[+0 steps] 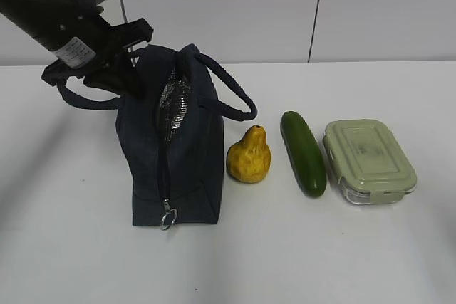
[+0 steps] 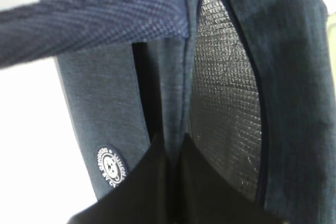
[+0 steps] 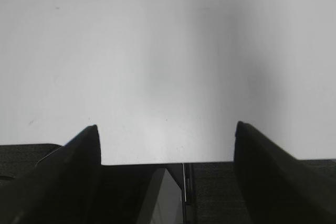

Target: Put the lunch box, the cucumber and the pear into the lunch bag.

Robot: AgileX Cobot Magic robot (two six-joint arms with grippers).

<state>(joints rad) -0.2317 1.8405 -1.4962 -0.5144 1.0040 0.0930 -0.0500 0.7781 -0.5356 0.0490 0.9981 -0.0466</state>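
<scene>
The navy lunch bag (image 1: 182, 169) stands on the left with its top zipper open and its silver foil lining (image 1: 174, 108) showing. My left gripper (image 1: 122, 78) is at the bag's top left edge. In the left wrist view it (image 2: 172, 142) is shut on the bag's opening rim, with the lining (image 2: 226, 103) to its right and the white logo (image 2: 111, 166) to its left. The yellow pear (image 1: 249, 156), the dark green cucumber (image 1: 303, 153) and the green-lidded lunch box (image 1: 369, 160) lie in a row right of the bag. My right gripper (image 3: 167, 129) is open and empty over bare table, out of the exterior view.
One loop handle (image 2: 94, 22) crosses in front of the left wrist camera; the other (image 1: 235, 97) arches toward the pear. The zipper's metal ring pull (image 1: 168, 216) hangs at the bag's near end. The white table (image 1: 320, 254) runs to a white wall behind.
</scene>
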